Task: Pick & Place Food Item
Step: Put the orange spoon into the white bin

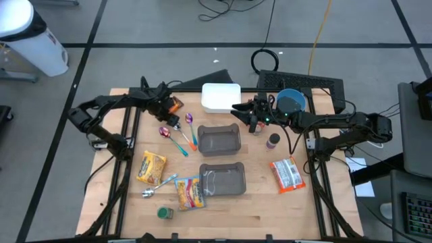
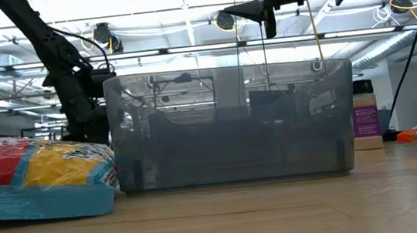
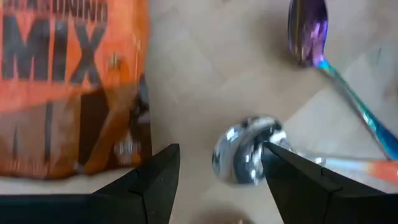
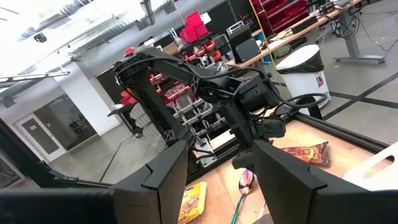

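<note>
A: Where is the left gripper (image 1: 167, 108)?

B: Upper left of centre in the high view, low over the table. Its wrist view shows the left gripper (image 3: 219, 152) with fingers (image 3: 155, 180) spread apart and nothing grasped.

A: And the food item?

B: The orange mix packet (image 1: 175, 104) lies flat on the wood just beside that gripper. In the wrist view the mix packet (image 3: 68, 87) sits outside one finger, not between the two.

A: What is between them?

B: A silver spoon (image 3: 245, 158), its bowl in the gap. I cannot tell whether a finger touches it. A purple spoon (image 3: 308, 28) lies farther off.

A: The right gripper (image 1: 244, 115)?

B: Upper centre of the high view, near the white box (image 1: 221, 96) and the blue bowl (image 1: 290, 101). In the low view the right gripper (image 2: 263, 10) hangs at the top of the frame, well above the grey tub (image 2: 229, 126). Its own view shows the right gripper (image 4: 221, 146) released, empty.

A: Anything else?

B: Two tubs (image 1: 200, 140) at centre, yellow bags (image 1: 152, 167) at lower left, a noodle packet (image 1: 287, 174) at right.
</note>
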